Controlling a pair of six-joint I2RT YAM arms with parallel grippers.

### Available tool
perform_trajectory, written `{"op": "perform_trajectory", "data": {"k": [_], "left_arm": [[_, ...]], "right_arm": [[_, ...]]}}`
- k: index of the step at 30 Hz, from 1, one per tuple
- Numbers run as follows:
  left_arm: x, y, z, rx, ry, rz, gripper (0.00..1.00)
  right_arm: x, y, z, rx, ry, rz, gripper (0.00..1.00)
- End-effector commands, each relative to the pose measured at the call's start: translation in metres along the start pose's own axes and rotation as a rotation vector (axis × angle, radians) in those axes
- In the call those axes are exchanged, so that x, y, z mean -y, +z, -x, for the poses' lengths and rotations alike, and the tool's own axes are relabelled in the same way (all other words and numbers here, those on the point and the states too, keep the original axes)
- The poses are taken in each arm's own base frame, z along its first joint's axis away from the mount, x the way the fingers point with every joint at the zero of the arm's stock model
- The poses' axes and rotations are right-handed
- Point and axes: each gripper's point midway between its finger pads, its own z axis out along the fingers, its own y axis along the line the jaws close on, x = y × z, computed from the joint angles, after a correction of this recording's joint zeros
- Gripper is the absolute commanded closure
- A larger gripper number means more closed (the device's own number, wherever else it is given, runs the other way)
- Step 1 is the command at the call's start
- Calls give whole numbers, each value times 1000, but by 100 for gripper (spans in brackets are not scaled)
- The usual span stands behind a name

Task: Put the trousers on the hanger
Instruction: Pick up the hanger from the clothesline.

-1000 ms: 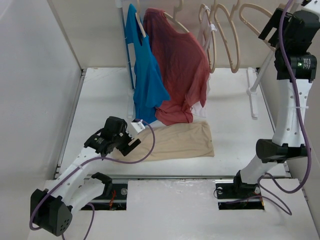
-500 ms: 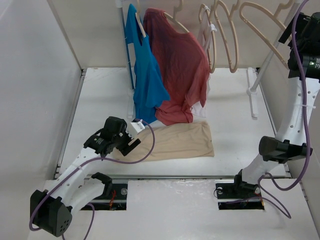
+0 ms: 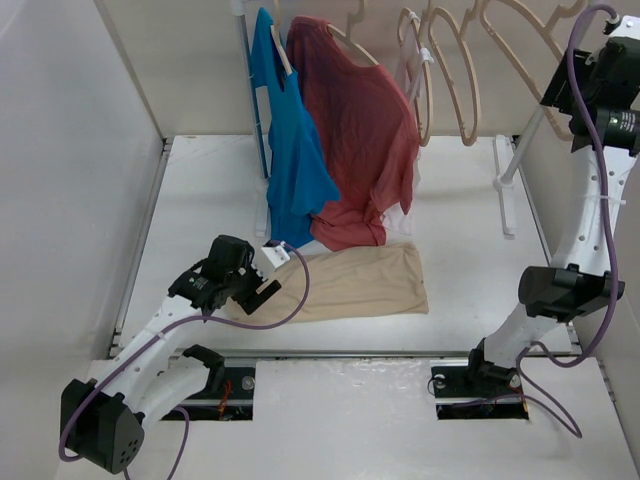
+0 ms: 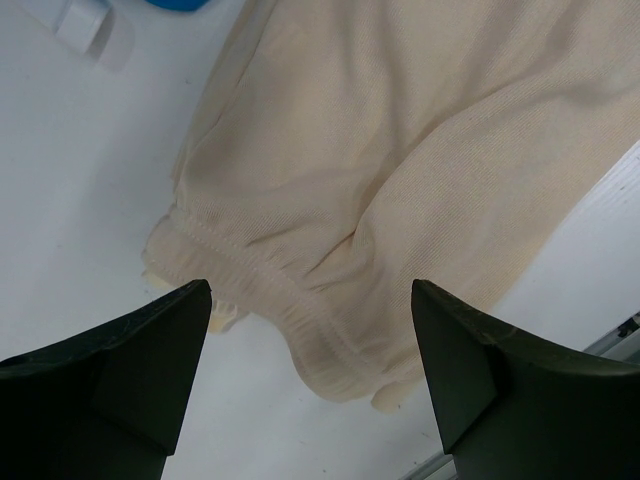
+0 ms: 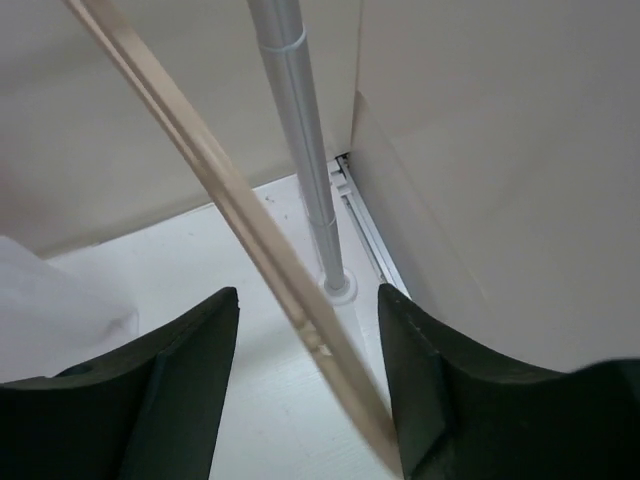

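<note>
The beige trousers (image 3: 350, 282) lie crumpled on the white table below the hung shirts. My left gripper (image 3: 262, 287) hovers open at their left end. In the left wrist view its fingers (image 4: 140, 350) straddle the gathered waistband of the trousers (image 4: 400, 150) without touching it. My right gripper (image 3: 558, 88) is raised at the back right beside the rightmost tan hanger (image 3: 520, 35). In the right wrist view the hanger (image 5: 215, 170) runs slanting between the fingers of the right gripper (image 5: 308, 292), whose jaws stand apart around it.
A blue T-shirt (image 3: 290, 150) and a red T-shirt (image 3: 355, 140) hang on the rack, with a small white garment (image 3: 402, 222) under the red one. More tan hangers (image 3: 450, 80) hang to their right. The white rack pole (image 5: 300, 130) rises near the side wall.
My right wrist has shifted to the right and down a little among the hangers. The left arm and the trousers have stayed put.
</note>
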Motion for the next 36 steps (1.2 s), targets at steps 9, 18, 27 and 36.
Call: {"op": "perform_trajectory", "data": {"k": [9, 18, 27, 36], "left_arm": [[4, 1, -1, 7, -15, -16, 22], [3, -1, 1, 15, -14, -11, 22], [2, -1, 0, 11, -23, -3, 22], [-10, -9, 8, 30, -30, 56, 22]], "right_arm": [[-9, -7, 2, 32, -12, 68, 88], [-22, -35, 21, 125, -30, 129, 100], [-37, -90, 63, 323, -53, 47, 100], [-51, -110, 20, 242, -58, 45, 100]]}}
